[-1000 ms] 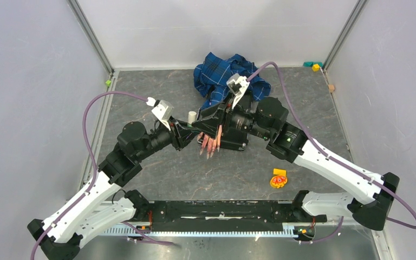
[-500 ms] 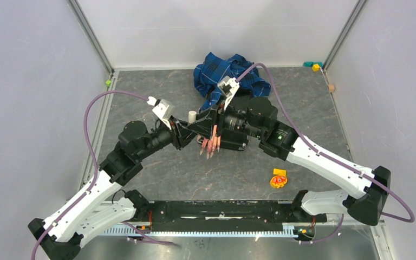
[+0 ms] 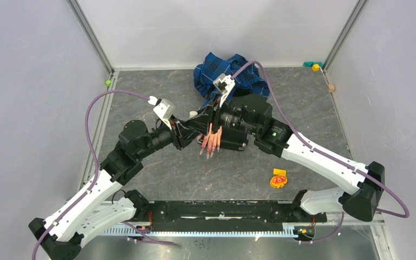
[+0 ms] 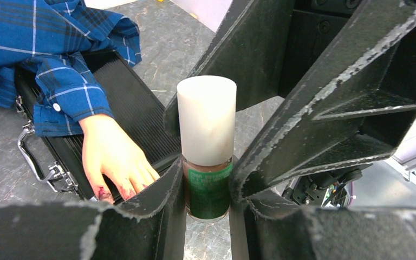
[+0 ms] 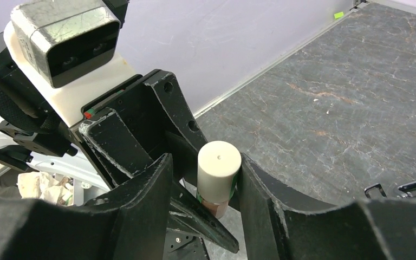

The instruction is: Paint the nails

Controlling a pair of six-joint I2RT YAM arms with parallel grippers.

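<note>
Grey tabletop (image 3: pixel 314 108), nails (image 3: pixel 211 145) near middle; left gripper (image 4: pixel 206 176) pinching polish bottle (image 4: pixel 210 196); right gripper (image 5: pixel 203 165) jaws spread around cap (image 5: pixel 219 162), not off; I judge painting unstarted.

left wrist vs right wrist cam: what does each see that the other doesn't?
Left wrist only: the mannequin hand in its plaid sleeve, resting on a black case. Right wrist only: the left arm's wrist camera. Both: the white-capped bottle, the left gripper clamped on its body, the right gripper open around its cap.
</note>
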